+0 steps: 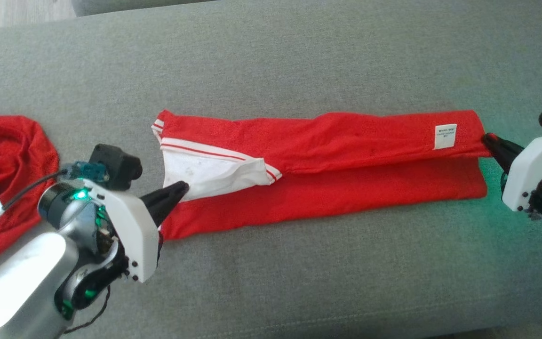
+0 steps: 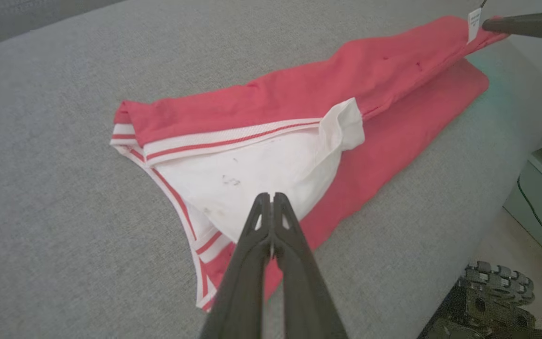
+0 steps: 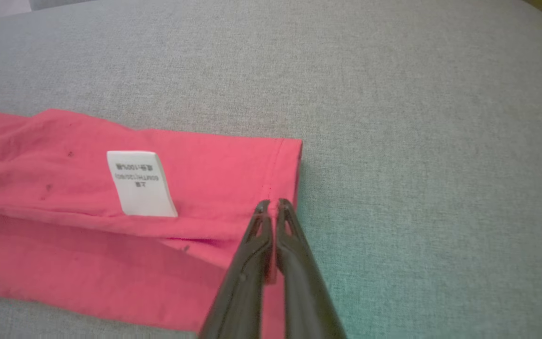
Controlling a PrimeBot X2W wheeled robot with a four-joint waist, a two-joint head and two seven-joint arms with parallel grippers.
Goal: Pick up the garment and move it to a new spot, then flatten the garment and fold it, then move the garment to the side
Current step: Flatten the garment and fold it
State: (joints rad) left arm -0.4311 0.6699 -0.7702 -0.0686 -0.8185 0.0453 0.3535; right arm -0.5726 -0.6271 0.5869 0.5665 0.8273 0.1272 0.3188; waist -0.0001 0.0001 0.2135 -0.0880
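Red garment [image 1: 327,160] lies stretched between both grippers with one lengthwise fold in, so cross folds and the move aside look left to do. Right gripper [image 3: 271,203] pinches the hem corner; left gripper [image 2: 271,195] is pressed together on the white panel, catch unclear. Grey cushion [image 1: 299,282] underneath, another red heap [image 1: 12,155] outboard of left gripper, pale floor [image 2: 501,245] beyond.

We have bare grey cushion [image 1: 299,61] all along its far edge, and a narrower bare strip along its near edge. Across the middle the red garment [image 1: 327,197] lies lengthwise, barring a straight pass from near to far. A heap of red cloth [image 1: 7,160] crowds the left edge.
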